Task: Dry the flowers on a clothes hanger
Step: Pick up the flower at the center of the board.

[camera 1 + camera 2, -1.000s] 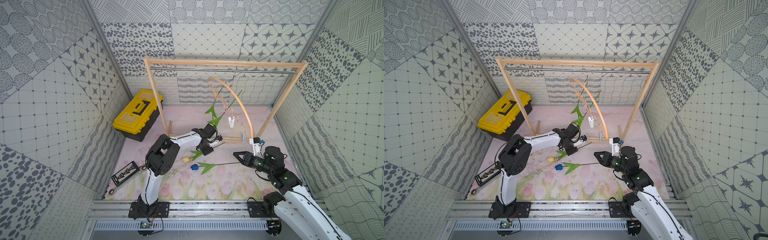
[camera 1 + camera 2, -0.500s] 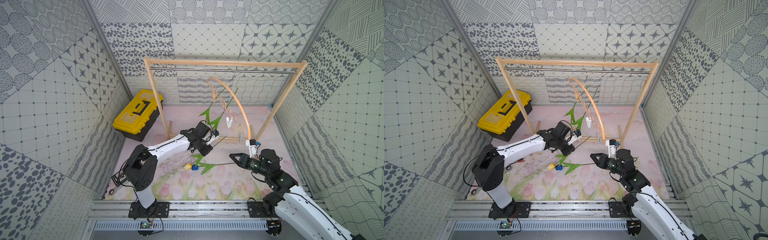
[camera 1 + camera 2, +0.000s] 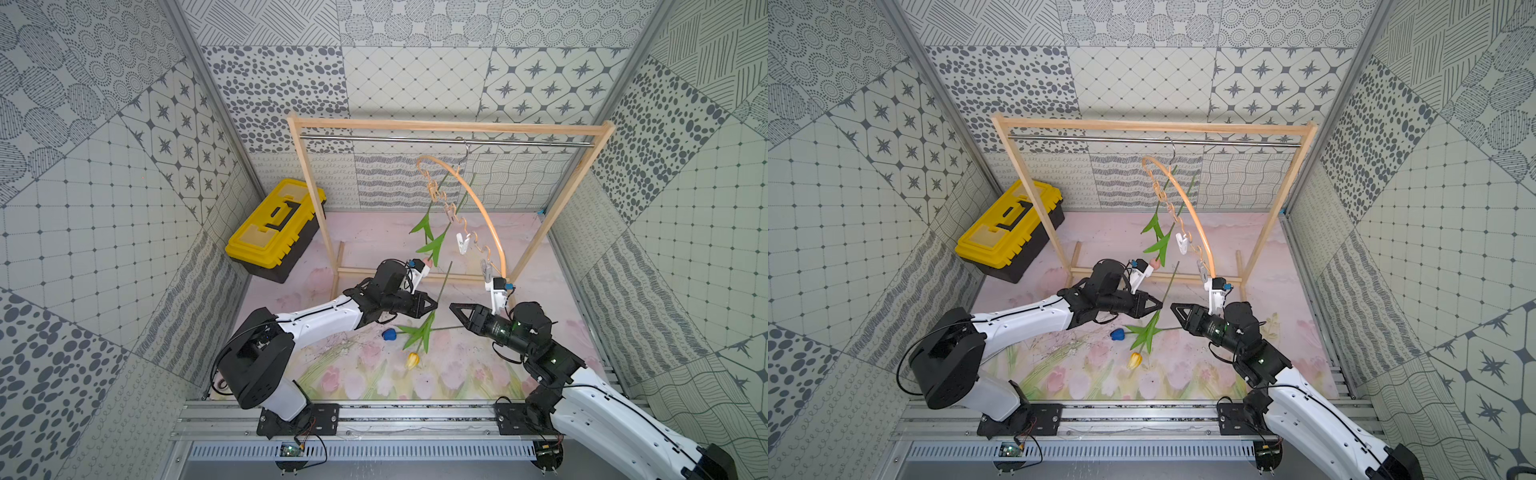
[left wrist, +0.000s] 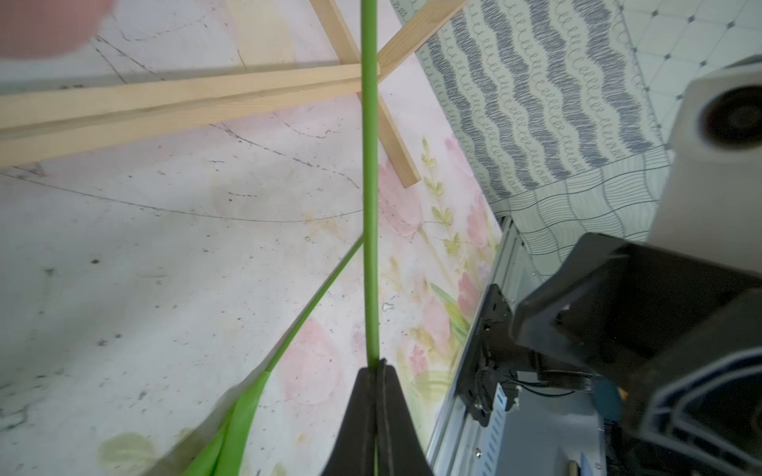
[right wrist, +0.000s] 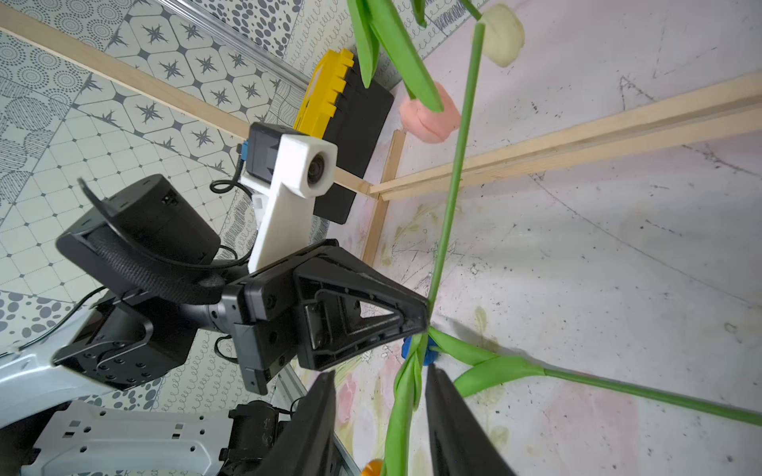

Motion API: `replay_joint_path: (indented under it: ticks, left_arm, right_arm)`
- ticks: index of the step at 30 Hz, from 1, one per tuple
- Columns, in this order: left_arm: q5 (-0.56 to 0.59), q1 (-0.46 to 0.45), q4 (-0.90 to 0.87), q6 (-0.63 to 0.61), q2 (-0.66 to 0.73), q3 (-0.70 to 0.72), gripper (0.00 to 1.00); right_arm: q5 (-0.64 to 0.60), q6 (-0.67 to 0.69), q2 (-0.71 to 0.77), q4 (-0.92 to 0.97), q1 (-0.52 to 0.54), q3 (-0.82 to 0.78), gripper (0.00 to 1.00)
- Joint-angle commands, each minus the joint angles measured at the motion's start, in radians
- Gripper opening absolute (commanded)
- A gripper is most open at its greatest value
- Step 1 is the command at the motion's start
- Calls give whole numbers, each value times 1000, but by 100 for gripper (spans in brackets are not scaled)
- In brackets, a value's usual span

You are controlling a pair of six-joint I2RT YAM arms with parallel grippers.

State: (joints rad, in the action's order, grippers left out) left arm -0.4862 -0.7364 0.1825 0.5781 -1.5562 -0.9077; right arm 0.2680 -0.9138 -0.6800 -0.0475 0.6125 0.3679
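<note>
A second on, my left gripper (image 3: 433, 305) stays clenched on the green stem of the yellow tulip (image 3: 411, 360), but the flower no longer lies beside the blue tulip (image 3: 389, 334). The left arm has stretched out and swung it up, so the stem now stands tilted toward the clothes hanger (image 3: 478, 199) and the head dangles low over the mat (image 3: 374, 232); whether it touches I cannot tell. My right gripper (image 5: 377, 383) has slid in from the opposite side and spread its jaws, which the right wrist view shows standing apart on either side of the tulip's leaves, gripping nothing. I read this as a handover or a two-handed steadying about to start, with the stem's free end to go to a clothespin. The pink tulip (image 5: 429, 113) and the cream tulip (image 5: 501, 35) already hang head-down from the hanger on the wooden rack (image 3: 449, 124). The blue tulip is still flat on the mat, its stem running toward the right arm, so two flowers remain.
</note>
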Motion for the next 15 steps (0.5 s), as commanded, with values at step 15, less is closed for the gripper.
replay_joint_path:
  ticks: [15]
  left_arm:
    - [-158, -55, 562, 375, 8, 107, 0]
  right_arm:
    - [-81, -45, -20, -83, 31, -1, 36]
